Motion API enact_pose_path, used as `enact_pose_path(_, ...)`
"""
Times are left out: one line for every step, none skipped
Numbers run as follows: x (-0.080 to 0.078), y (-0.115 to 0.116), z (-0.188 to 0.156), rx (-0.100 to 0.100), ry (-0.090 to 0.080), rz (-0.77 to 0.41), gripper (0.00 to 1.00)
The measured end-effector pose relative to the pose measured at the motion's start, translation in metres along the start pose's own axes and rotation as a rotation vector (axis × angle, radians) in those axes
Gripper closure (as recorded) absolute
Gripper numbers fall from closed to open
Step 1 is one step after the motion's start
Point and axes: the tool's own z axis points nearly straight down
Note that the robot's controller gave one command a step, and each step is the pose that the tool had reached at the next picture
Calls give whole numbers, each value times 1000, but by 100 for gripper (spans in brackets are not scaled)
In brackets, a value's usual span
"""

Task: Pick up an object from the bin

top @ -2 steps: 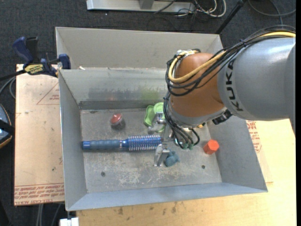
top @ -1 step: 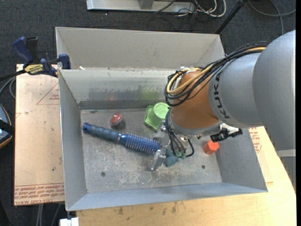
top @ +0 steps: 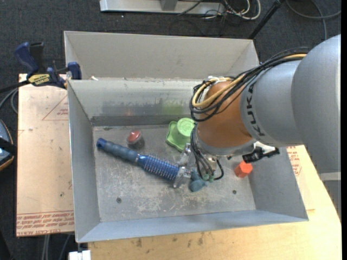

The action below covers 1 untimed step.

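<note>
My gripper (top: 184,171) is down near the bin floor, right of centre, at the bristle end of a blue brush (top: 140,160). The brush lies slanted across the floor, with its handle pointing up-left and its ribbed head under the gripper. A small teal piece (top: 196,186) lies just right of the gripper, touching or nearly touching it. A light green cup-like thing (top: 179,133) sits just behind the gripper, partly hidden by the arm's cover.
A small red and grey round thing (top: 134,138) lies at the back left of the floor. A small orange block (top: 243,169) rests to the right, near the bin's sloping wall. The arm and its orange cover hide the right middle of the bin.
</note>
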Motion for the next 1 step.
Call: enact_pose_path(-17,-14,-147,0,-7,-10,100)
